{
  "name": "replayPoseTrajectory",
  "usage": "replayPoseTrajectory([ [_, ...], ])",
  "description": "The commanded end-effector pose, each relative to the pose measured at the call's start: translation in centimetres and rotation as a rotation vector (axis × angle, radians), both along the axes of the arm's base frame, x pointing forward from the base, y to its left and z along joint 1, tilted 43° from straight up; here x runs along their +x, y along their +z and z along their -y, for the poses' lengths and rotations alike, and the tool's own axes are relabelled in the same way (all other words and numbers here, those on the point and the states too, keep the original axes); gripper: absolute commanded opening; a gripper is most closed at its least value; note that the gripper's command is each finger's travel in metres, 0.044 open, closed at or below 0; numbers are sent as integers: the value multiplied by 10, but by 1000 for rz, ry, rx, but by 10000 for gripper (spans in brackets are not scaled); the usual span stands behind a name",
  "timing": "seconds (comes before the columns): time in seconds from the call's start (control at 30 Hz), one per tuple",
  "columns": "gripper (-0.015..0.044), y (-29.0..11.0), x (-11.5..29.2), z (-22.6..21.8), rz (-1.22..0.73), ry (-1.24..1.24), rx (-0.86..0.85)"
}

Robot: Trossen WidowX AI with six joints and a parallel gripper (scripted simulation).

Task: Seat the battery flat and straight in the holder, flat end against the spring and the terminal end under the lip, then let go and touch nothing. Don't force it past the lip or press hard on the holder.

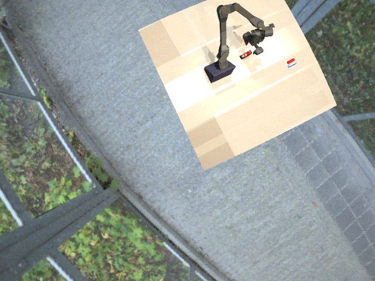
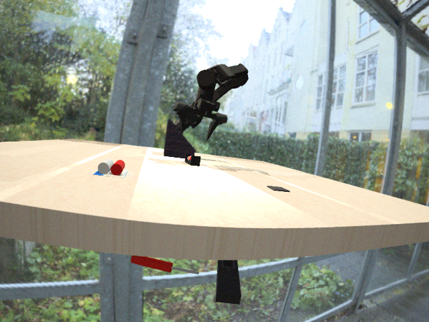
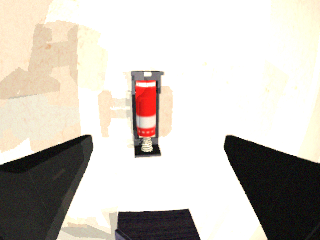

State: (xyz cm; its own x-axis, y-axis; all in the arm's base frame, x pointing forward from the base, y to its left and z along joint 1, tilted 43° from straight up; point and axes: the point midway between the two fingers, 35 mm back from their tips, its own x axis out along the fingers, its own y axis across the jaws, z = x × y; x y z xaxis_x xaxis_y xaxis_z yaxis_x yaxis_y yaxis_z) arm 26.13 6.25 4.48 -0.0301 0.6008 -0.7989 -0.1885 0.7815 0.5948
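The red battery lies straight in the black holder; the gripper, fingers released and empty, hangs above, so seating appears complete.
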Motion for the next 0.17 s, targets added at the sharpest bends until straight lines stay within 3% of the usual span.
replayPoseTrajectory([
  [0.0,440,1,0,1,5,4,-4],
  [0.13,440,1,0,1,5,4,-4],
])
